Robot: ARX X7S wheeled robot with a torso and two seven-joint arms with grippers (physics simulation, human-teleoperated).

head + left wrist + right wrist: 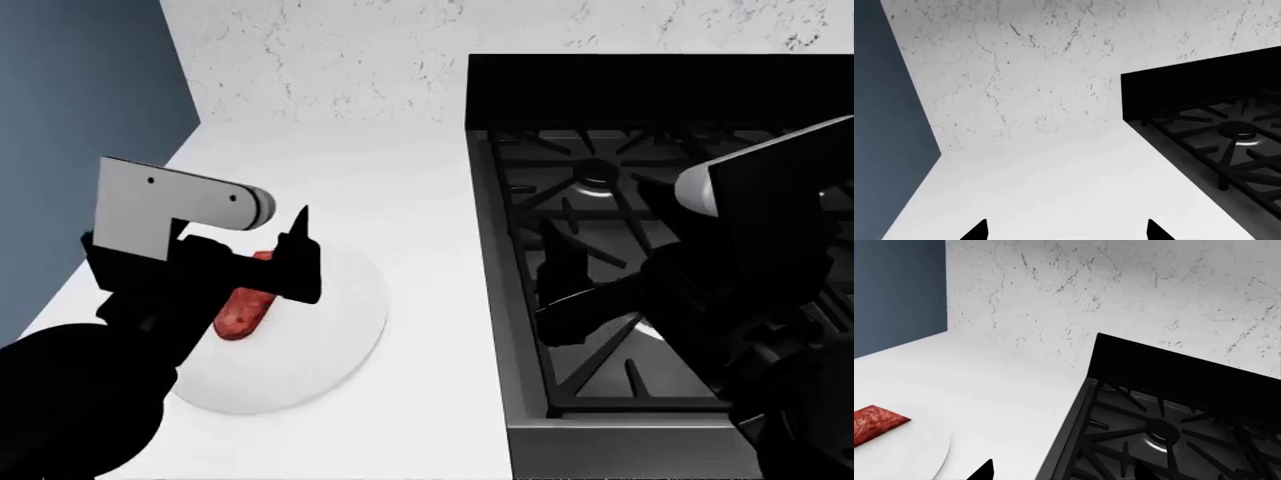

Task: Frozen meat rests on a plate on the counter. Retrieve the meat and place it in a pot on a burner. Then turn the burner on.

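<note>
The red meat lies on the white plate. The left gripper hangs over it, spread wide. The right gripper is spread too.

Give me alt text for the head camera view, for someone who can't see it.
The left gripper hovers over red meat on a round white plate on a white counter. At the right, the right gripper hangs above the black grates of a gas stove. No pot is in view.
</note>
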